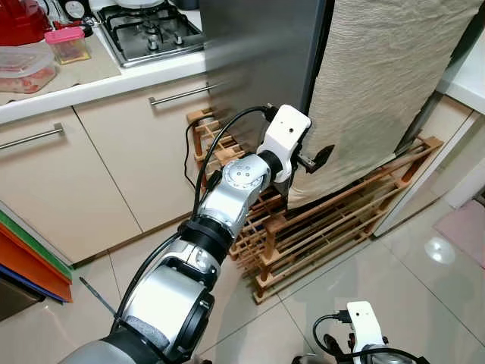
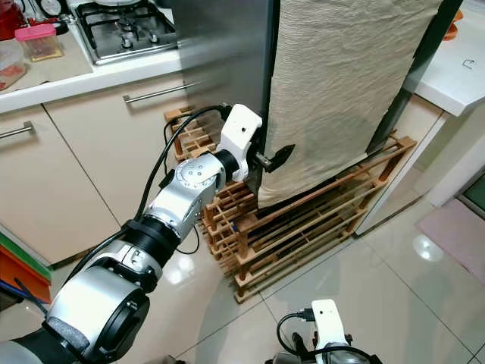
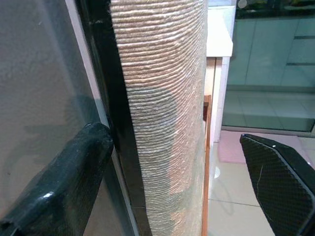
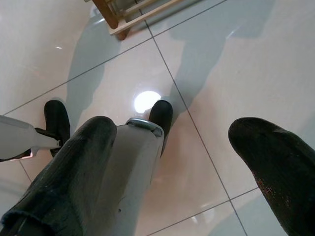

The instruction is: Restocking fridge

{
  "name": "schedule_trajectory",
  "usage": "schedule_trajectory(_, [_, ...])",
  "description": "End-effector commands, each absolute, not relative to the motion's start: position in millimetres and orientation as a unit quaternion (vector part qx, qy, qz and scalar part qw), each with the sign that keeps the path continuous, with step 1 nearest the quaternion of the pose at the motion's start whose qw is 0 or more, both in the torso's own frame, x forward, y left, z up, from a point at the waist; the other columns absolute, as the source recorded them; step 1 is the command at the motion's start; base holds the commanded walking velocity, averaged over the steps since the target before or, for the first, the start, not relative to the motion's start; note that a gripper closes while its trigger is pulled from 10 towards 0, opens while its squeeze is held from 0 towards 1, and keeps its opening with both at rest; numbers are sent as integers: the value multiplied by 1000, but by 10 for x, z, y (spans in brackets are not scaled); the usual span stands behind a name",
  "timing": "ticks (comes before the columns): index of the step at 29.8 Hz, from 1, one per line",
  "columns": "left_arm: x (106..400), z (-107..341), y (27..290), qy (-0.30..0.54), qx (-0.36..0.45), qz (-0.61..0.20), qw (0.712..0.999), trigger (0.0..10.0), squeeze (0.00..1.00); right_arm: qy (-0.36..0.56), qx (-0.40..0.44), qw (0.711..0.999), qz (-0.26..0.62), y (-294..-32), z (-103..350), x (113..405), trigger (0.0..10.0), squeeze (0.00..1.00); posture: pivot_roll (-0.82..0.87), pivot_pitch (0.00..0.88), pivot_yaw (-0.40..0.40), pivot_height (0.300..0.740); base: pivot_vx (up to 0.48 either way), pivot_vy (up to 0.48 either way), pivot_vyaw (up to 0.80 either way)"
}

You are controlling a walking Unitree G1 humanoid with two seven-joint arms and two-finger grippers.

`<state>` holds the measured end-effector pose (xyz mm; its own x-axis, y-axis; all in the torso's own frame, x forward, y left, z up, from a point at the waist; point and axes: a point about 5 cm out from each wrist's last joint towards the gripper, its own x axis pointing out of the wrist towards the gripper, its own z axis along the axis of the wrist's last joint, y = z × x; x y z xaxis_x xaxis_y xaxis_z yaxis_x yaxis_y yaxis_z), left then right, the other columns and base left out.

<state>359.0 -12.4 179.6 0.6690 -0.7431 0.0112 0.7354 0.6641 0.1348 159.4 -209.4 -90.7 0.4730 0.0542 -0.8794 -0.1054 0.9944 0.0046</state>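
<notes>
Opening stage only, nothing restocked yet: left pincer [image 1: 314, 161] reaching with fingers spread, straddling the towel [image 3: 162, 123] draped over the fridge door [image 1: 261, 53] edge, door looking shut; right pincer [image 4: 177, 162] hanging idle and open above the floor [image 4: 206, 64].

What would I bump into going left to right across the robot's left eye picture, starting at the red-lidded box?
Pink-lidded box → gas stove → steel fridge side → left gripper → beige cloth hanging on the fridge door → white counter corner.
</notes>
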Motion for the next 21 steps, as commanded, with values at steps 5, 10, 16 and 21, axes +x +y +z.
schedule_trajectory(5, [3354,1934,-583,-30,-17,-503,864,10000,0,511,-25,858,47,-2085,-904,1607,10000,0,-146,41,53,740,0,0,0])
schedule_trajectory(10, [3247,2089,-645,-46,-53,-547,834,10000,0,512,-25,858,46,-2082,-907,1603,10000,0,-145,43,53,740,0,0,0])
schedule_trajectory(16, [3127,2283,-678,-63,-88,-588,802,10000,0,513,-26,857,46,-2082,-908,1601,10000,0,-139,45,53,740,0,0,0])
schedule_trajectory(21, [3051,2409,-695,-72,-109,-607,784,10000,0,514,-26,856,45,-2085,-908,1601,10000,0,-138,45,54,740,0,0,0])
